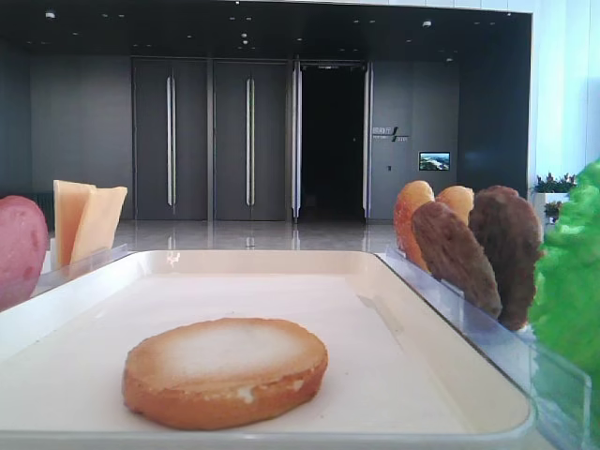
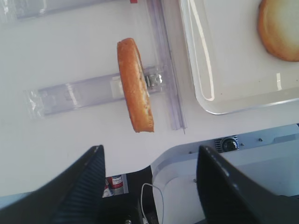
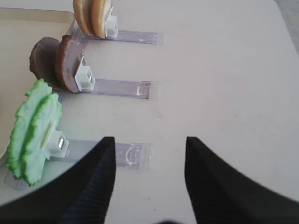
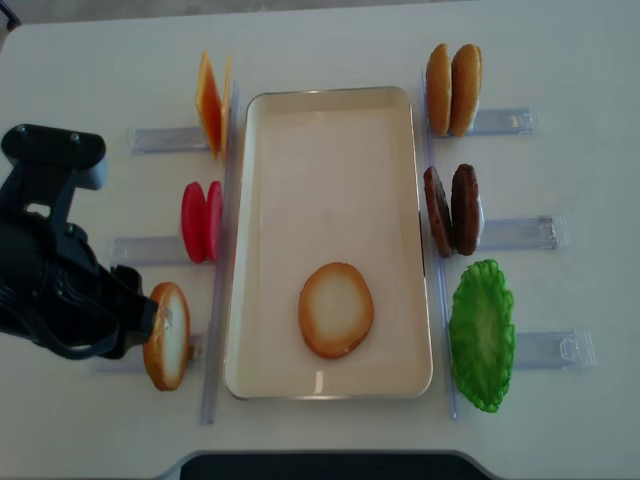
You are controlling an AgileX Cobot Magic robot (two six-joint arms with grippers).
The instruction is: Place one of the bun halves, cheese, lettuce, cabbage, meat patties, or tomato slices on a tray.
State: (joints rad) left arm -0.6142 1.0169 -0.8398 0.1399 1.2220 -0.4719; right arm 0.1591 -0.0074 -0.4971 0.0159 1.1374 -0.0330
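A bun half (image 4: 336, 308) lies flat, pale face up, on the cream tray (image 4: 330, 170), towards its near end; it also shows low in the front view (image 1: 225, 370) and at a corner of the left wrist view (image 2: 280, 28). Nothing touches it. My left gripper (image 2: 150, 149) is open and empty, hanging over the table edge just short of a second bun half (image 2: 135, 86) that stands on edge in a clear holder left of the tray (image 2: 219, 70). My right gripper (image 3: 149, 140) is open and empty above bare table, right of the lettuce (image 3: 32, 133).
Clear holders flank the tray. Cheese (image 4: 210, 105) and tomato slices (image 4: 202, 221) stand on the left. Golden rounded pieces (image 4: 453, 90), meat patties (image 4: 452, 210) and lettuce (image 4: 482, 335) stand on the right. My left arm (image 4: 60, 290) covers the table's left side.
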